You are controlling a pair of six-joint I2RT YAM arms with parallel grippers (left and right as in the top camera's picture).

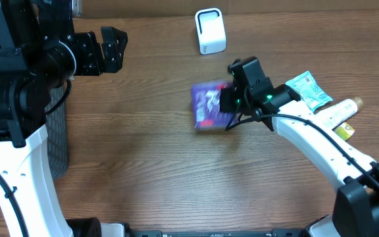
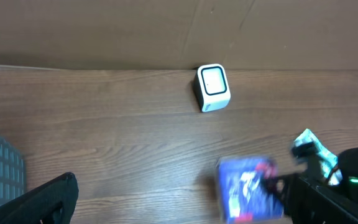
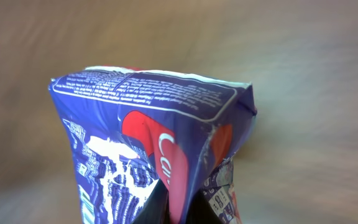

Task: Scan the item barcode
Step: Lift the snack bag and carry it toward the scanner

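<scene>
Crumpled purple snack packet (image 3: 148,124), pinched in right end effector (image 3: 165,208); blurred wooden table (image 3: 303,62) behind

Brown wood-grain table (image 1: 143,184) fills most of view, w/ plain cardboard backdrop (image 2: 104,31) along far edge; grey mesh bin (image 1: 58,138) at L side.

Wooden table (image 1: 143,164), white scanner (image 1: 210,31) at back, green sachet (image 1: 308,89), cream tube (image 1: 337,112)
</scene>
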